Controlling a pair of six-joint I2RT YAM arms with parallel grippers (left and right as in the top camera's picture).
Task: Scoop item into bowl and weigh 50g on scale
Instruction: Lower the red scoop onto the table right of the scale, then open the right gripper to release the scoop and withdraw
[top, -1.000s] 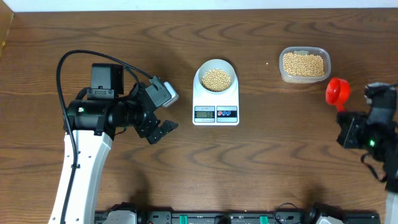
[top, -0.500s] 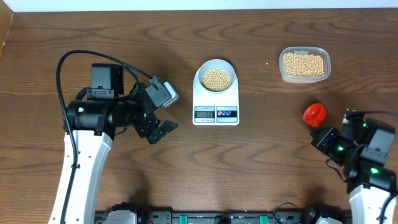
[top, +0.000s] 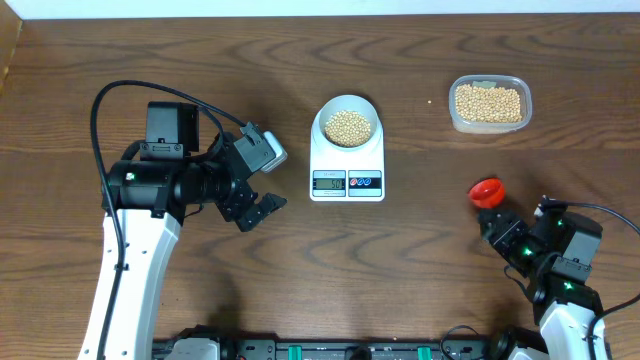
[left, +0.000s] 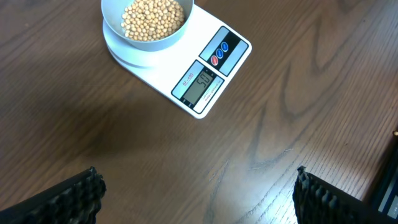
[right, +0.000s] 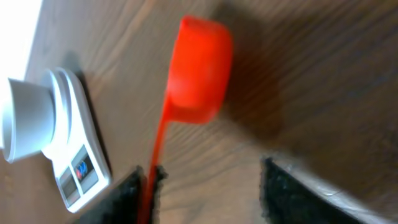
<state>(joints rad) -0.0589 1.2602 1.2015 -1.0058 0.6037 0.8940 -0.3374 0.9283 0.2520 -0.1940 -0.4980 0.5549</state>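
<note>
Here, small round tan beans (top: 348, 126) lie in the white bowl (top: 347, 100).

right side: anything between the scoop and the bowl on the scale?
Nothing visible. Only bare table lies between the red scoop by the right gripper and the bowl on the scale. The bean tub sits off that line.

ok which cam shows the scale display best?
Left wrist. The scale is close and seen from above, and its display looks like it reads 50. Overhead shows the display tiny, with barely legible digits. Right wrist shows the scale blurred and at a steep angle at the frame's left edge, unreadable.
</note>
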